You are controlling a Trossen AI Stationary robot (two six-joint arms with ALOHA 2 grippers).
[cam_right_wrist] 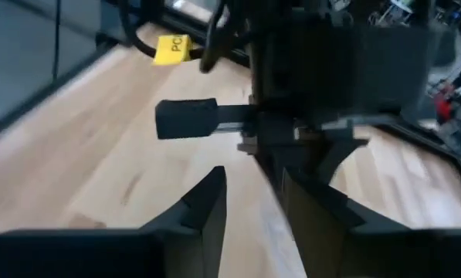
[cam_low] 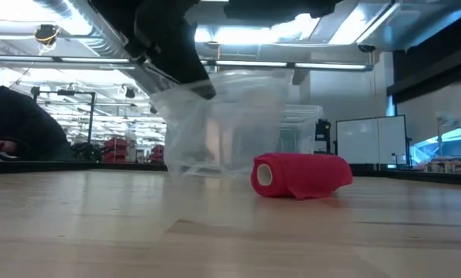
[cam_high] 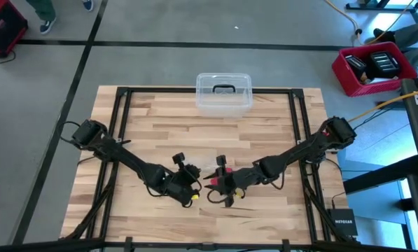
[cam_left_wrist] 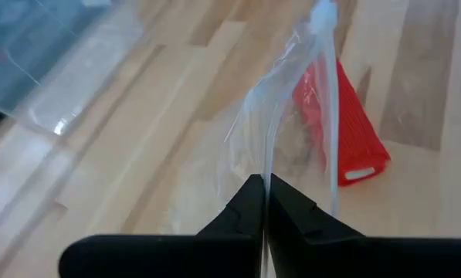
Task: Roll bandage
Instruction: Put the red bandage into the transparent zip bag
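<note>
The left gripper [cam_left_wrist: 262,202] is pressed together near the table's front middle, pinching the edge of the clear wrapper [cam_left_wrist: 292,116], which hangs from it down to the table [cam_high: 159,133]. Just beyond the wrapper, the red bandage [cam_low: 301,175] lies on the wood as a roll on its side, free of both grippers. The right gripper [cam_right_wrist: 253,208], facing the left one at close range, has its fingers partly spread, and nothing sits between them.
</note>
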